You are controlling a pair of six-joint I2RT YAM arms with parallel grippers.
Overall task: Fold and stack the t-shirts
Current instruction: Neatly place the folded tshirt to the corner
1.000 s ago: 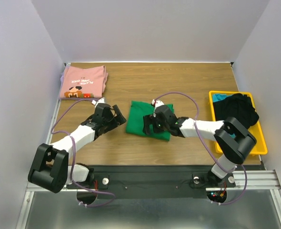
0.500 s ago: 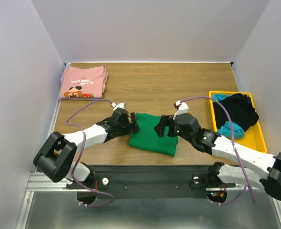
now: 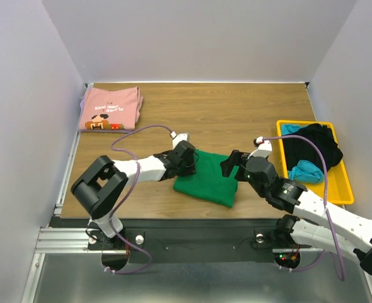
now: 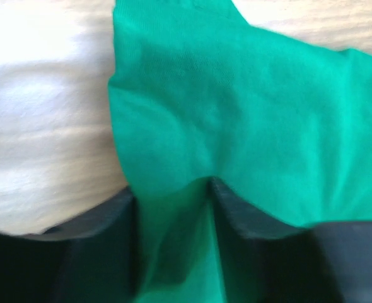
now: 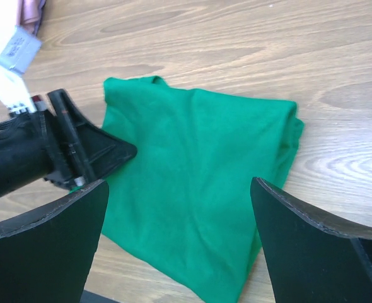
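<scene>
A folded green t-shirt lies on the wooden table near the front middle. My left gripper is at its left edge, and in the left wrist view the green t-shirt is bunched between the dark fingers of that gripper, closing on the cloth. My right gripper hovers at the shirt's right side, open and holding nothing; its wrist view shows the green t-shirt below the wide jaws. A folded pink t-shirt with a printed graphic lies at the back left.
A yellow tray at the right edge holds dark clothes and a teal cloth. White walls enclose the table on three sides. Purple cables loop over both arms.
My left gripper has moved right onto the green t-shirt's left edge and is closing on the cloth. My right gripper has drawn back off the shirt toward the right, staying open.
</scene>
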